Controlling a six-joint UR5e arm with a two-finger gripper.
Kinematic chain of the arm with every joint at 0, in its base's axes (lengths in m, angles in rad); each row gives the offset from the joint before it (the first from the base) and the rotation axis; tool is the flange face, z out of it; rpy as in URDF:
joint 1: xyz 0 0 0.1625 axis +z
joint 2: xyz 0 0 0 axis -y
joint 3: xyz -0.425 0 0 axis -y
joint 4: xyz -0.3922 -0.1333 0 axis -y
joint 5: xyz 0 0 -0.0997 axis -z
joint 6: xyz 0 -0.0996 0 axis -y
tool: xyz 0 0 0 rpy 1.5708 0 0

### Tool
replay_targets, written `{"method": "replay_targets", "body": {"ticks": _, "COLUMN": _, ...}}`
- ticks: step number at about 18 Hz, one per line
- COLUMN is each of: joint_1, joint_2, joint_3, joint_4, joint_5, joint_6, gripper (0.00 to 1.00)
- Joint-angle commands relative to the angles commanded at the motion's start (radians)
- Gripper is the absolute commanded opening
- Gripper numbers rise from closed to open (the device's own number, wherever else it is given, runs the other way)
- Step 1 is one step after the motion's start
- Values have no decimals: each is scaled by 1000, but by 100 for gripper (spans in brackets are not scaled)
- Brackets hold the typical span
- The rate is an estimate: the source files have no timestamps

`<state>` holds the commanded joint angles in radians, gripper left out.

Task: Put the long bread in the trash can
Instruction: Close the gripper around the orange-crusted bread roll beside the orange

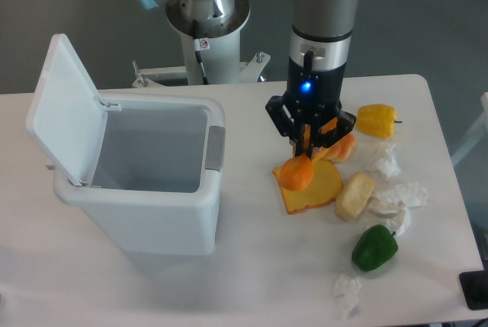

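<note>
While toast (314, 187) and roll (355, 195) crowd it, the hand (306, 148) seemingly grips the long bread (298, 172).
</note>
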<state>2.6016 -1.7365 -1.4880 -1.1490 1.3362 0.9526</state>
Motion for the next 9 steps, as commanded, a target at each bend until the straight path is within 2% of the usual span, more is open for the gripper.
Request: {"method": "replay_targets", "body": {"ticks": 9, "joint_1": 12, "joint_2": 6, "joint_3": -5, "joint_4": 0, "joint_5": -26, "joint_6": -3, "gripper": 3}}
